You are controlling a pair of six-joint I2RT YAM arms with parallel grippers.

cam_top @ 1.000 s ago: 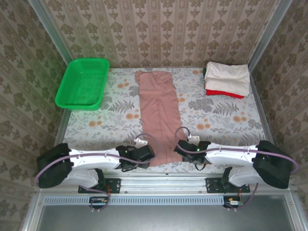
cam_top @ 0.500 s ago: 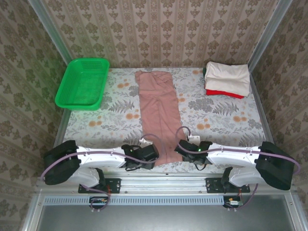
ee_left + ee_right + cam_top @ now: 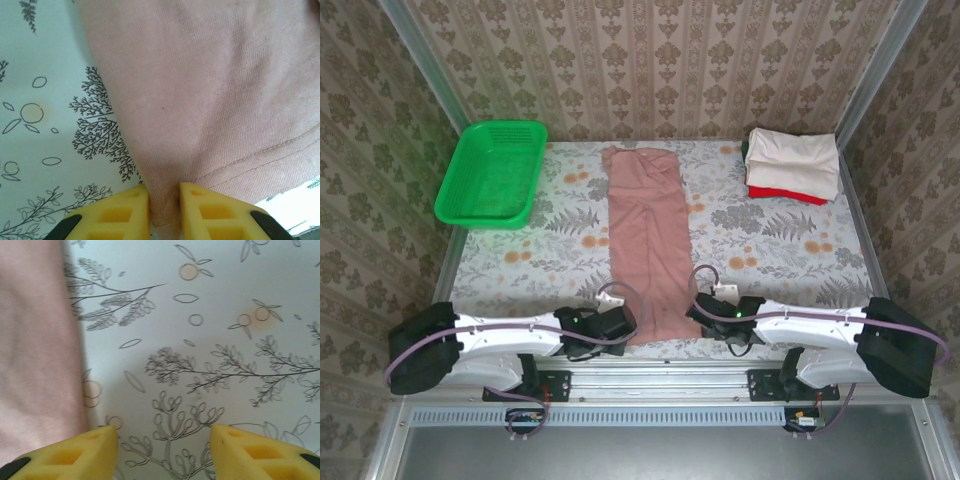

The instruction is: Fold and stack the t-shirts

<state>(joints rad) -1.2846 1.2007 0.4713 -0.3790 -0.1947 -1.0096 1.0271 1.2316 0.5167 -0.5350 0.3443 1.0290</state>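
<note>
Floral tablecloth [image 3: 770, 250] carried the dusty-pink t-shirt [image 3: 648, 240] lengthwise down the frame's centre. Within the last second the left gripper [image 3: 164, 192] had clamped onto the shirt's lower-left hem corner, while the right gripper [image 3: 164, 432] stayed spread over bare cloth just right of the hem, so the fold's lift was judged half secured. Counted: at least four t-shirts, the pink one plus cream [image 3: 792, 158], red [image 3: 785, 193] and dark green stacked at upper right; one green basket [image 3: 492, 172] at upper left; two grippers.

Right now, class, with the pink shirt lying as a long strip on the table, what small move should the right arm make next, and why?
Probably slide the right gripper leftward onto the pink shirt at its near right corner, then close. The left gripper pinches the hem's left corner, while the right jaws stand open over bare tablecloth, just beside the shirt's edge.
</note>
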